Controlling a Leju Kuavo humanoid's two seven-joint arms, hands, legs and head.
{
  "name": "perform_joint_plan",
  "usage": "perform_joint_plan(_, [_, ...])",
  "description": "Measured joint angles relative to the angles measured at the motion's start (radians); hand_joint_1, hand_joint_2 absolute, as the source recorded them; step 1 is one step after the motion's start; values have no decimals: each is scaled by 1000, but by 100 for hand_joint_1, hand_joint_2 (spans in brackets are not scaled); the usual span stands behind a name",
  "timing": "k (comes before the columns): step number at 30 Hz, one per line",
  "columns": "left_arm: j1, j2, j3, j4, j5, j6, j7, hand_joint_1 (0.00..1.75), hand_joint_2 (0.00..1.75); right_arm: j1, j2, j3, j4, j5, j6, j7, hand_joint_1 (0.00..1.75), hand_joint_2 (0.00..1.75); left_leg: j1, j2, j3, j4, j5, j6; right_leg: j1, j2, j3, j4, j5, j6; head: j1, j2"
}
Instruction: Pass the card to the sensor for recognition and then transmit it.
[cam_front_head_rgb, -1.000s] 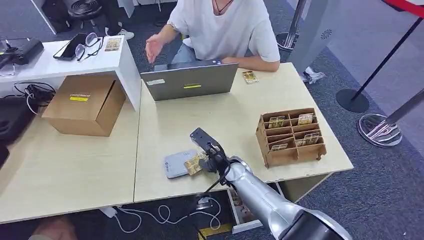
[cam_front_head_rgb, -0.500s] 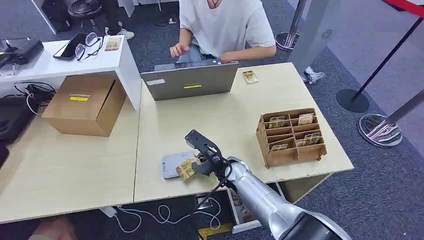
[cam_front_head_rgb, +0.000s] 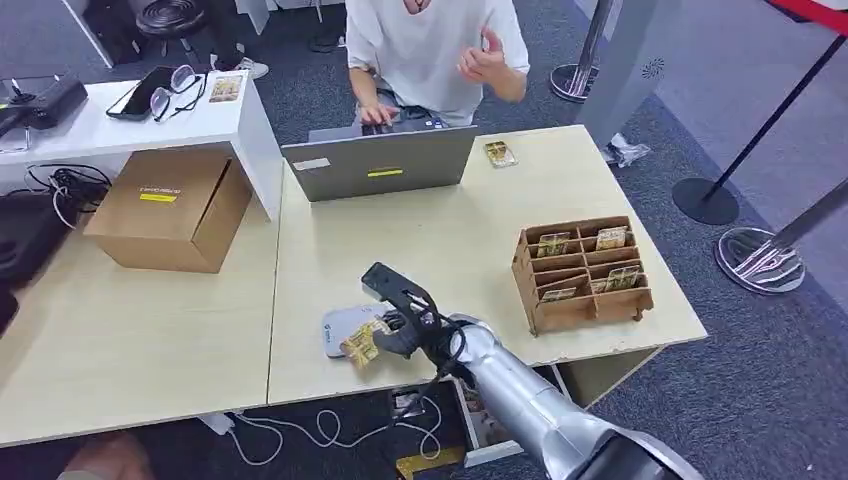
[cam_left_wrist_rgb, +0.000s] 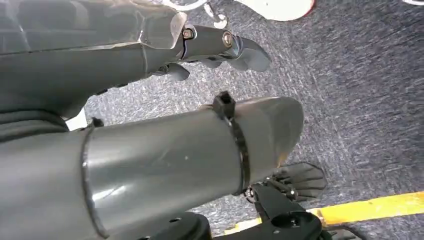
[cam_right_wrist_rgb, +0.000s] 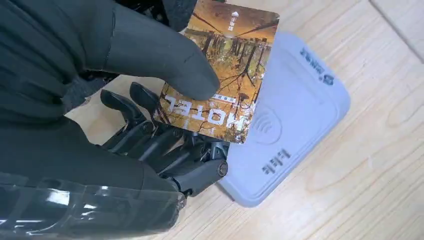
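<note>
Orange-brown and printed with trees, the card sits pinched in your right hand, thumb pressing on its face and the darker fingers curled beneath. It hangs over the near corner of the pale grey sensor, which lies flat on the wooden table; whether card and sensor touch, you cannot tell. The thumb hides part of the card's print. Your left hand hangs over grey carpet with fingers loosely extended and nothing in them, the thumb filling much of that wrist view.
</note>
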Motion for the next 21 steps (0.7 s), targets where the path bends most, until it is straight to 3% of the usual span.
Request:
perform_joint_plan(8, [19,15,0,0,-14,-15,-64,0,0,-26,-1,44,-63,-55,25,-18,175,175,0,0,0,0,0,0,0,0,0,0,0,0,0,0])
perform_joint_plan(21, [25,28,32,0,-6,-18,-48,0,0,-121,-7,56,-181,-152,-10,-76,175,175,0,0,0,0,1,-1,0,0,0,0,0,0,0,0])
